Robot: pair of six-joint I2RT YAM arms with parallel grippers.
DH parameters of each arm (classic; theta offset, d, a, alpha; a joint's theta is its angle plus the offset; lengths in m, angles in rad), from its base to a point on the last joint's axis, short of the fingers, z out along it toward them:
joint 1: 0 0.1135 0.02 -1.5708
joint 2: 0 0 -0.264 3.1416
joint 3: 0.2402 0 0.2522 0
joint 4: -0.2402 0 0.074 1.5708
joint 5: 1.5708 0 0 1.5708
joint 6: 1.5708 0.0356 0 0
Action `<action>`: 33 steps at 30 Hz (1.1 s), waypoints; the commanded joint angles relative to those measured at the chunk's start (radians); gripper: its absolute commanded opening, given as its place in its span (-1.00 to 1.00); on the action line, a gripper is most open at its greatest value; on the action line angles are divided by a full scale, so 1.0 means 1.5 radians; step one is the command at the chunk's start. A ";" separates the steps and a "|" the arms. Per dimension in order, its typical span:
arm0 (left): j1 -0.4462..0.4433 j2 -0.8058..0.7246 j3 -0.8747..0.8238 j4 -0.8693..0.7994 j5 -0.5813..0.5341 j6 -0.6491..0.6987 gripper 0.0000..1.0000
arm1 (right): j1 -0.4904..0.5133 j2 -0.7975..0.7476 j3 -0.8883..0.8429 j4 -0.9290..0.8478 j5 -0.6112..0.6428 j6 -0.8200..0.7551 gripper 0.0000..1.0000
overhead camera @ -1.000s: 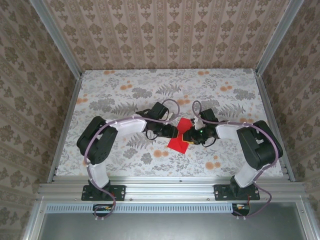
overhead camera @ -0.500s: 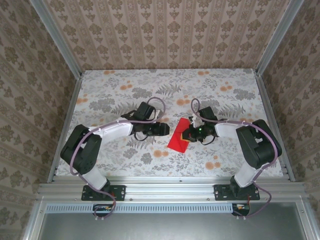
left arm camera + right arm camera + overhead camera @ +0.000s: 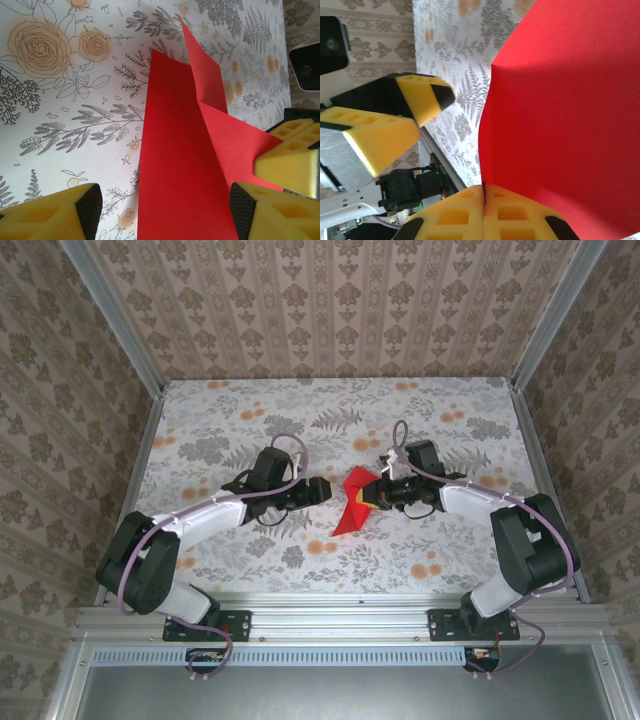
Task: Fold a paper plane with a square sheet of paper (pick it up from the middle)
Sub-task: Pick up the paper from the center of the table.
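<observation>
The square sheet of paper (image 3: 349, 514) is bright red and bent into creased flaps, partly raised off the table. My right gripper (image 3: 371, 496) is shut on its right edge. In the right wrist view the closed yellow pads (image 3: 483, 194) pinch the paper (image 3: 560, 125), which rises as a curved red wall. My left gripper (image 3: 322, 490) is open just left of the sheet. In the left wrist view its fingers (image 3: 55, 215) stand wide apart (image 3: 162, 215), the red paper (image 3: 180, 165) running between them without being gripped. The right gripper's yellow finger (image 3: 295, 152) holds the sheet's right edge.
The flower-print tabletop (image 3: 250, 430) stretches behind and to both sides of the grippers. Patterned walls and metal rails (image 3: 130, 490) close in the table. The left gripper's fingers (image 3: 395, 117) show beside the sheet in the right wrist view.
The left gripper has let go of the paper and drawn back left, its elbow swinging outward. The right gripper has raised the sheet's right side, so it now stands bent.
</observation>
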 commanded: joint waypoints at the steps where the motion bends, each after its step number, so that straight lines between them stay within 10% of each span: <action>1: 0.006 -0.019 -0.019 0.042 0.002 -0.037 0.42 | -0.003 -0.022 0.019 0.020 -0.034 0.028 -0.96; 33: -0.050 0.104 0.041 0.352 0.058 -0.261 0.27 | -0.011 -0.038 -0.021 0.180 -0.076 0.141 -0.97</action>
